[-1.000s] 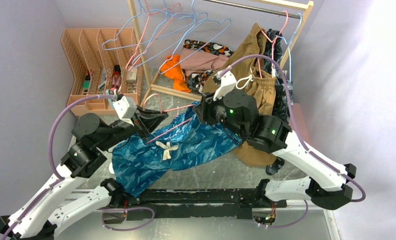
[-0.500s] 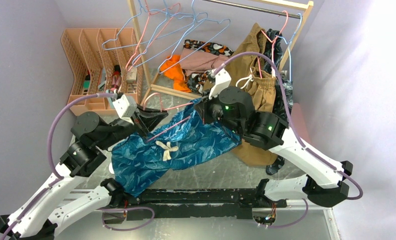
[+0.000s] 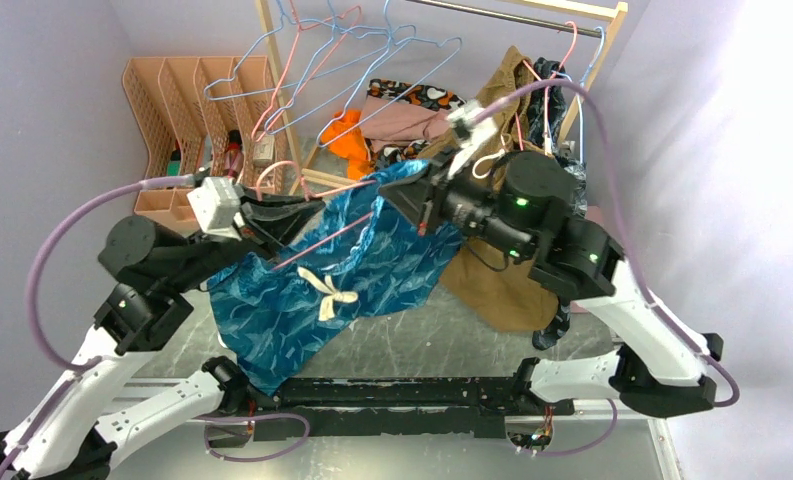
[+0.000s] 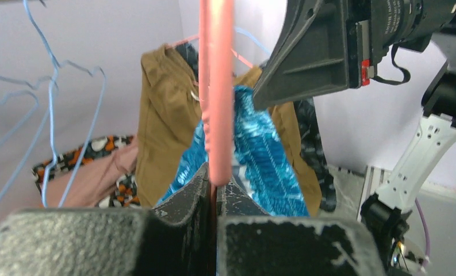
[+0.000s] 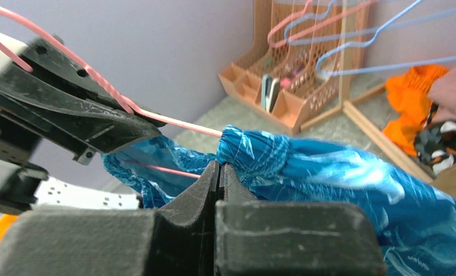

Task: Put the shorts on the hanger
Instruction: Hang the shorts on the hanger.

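The teal leaf-print shorts (image 3: 272, 320) hang in the air between my two arms, their cream drawstring (image 3: 328, 291) facing the camera. My right gripper (image 3: 392, 190) is shut on the gathered waistband (image 5: 248, 150) at its upper right corner. The pink wire hanger (image 3: 324, 236) runs through the shorts' waist opening. My left gripper (image 3: 310, 205) is shut on the hanger, whose wire (image 4: 217, 86) rises straight out of the pinched fingertips (image 4: 231, 192). In the right wrist view the hanger (image 5: 179, 122) passes from the left gripper (image 5: 70, 109) into the shorts (image 5: 329, 172).
A wooden clothes rail (image 3: 272, 70) stands behind, with light-blue hangers (image 3: 392, 60) leaning on it. Tan-brown shorts (image 3: 492, 290) and a dark patterned garment (image 3: 562, 190) hang at its right end. A peach file rack (image 3: 187, 110) sits back left, and an orange cloth (image 3: 347, 135) lies under the rail.
My right gripper has shut on the waistband and pulled it up. Both arms have risen, lifting the shorts and the hanger higher.
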